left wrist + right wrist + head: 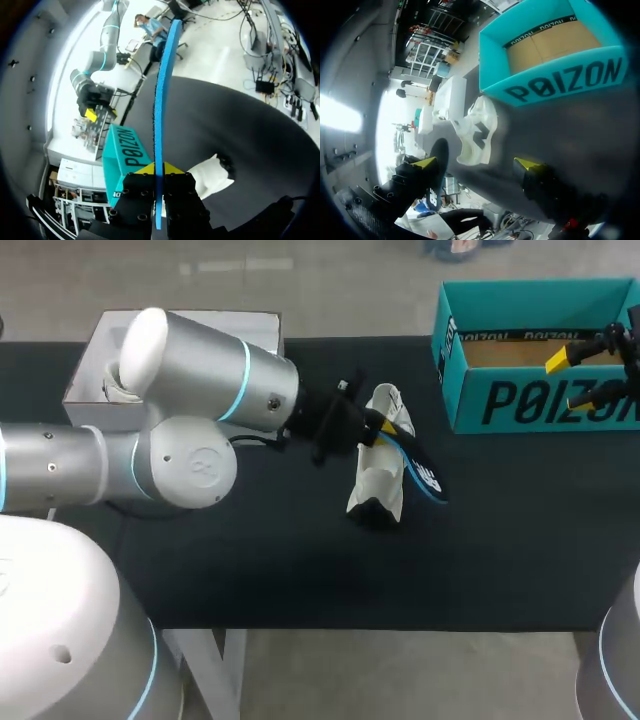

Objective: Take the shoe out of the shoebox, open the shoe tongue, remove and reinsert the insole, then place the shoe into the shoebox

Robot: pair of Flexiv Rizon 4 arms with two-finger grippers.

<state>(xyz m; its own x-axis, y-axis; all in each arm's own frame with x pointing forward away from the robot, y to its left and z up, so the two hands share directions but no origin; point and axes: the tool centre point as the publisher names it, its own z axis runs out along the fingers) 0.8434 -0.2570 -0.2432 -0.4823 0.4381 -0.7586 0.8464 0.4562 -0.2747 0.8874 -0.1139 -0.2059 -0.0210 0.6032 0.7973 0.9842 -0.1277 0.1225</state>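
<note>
The left gripper (159, 169) was shut tight on the blue insole (162, 90) and held it up on its edge. The white shoe (377, 475) sat near the middle of the black table (250, 560), right under the insole. The right gripper (476, 163) was wide open and held nothing. It hung over the teal shoebox (540, 405) at the far right corner. A white box (95, 360) sat at the far left corner.

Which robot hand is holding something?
The left gripper. Its yellow tips pinch the thin, blue-edged insole from both sides. The right gripper is open, with nothing between its fingers.
</note>
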